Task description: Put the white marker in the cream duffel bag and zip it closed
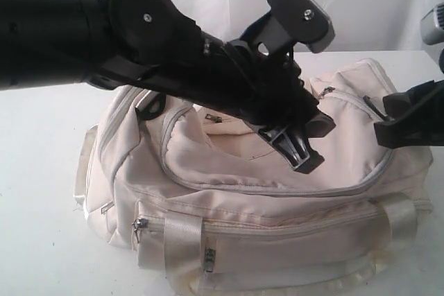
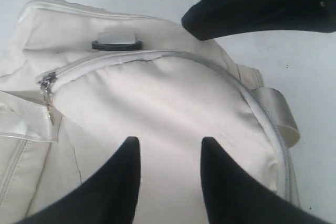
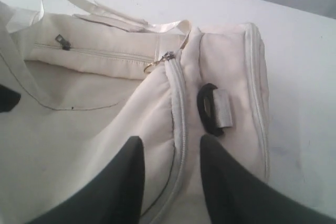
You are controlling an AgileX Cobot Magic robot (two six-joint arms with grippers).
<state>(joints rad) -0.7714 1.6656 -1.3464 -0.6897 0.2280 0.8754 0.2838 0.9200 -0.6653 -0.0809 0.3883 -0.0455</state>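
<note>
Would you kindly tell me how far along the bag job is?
Marker out of sight, presumably inside the bag. The zip looks closed along the front and one end. The left gripper and right gripper hover open, holding nothing. Left: the stretch hidden behind the arm.

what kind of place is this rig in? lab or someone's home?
Most likely a staged lab bench, not a home: a plain white tabletop, a white cloth backdrop, and just one cream fabric duffel bag set under a black robot arm.
</note>
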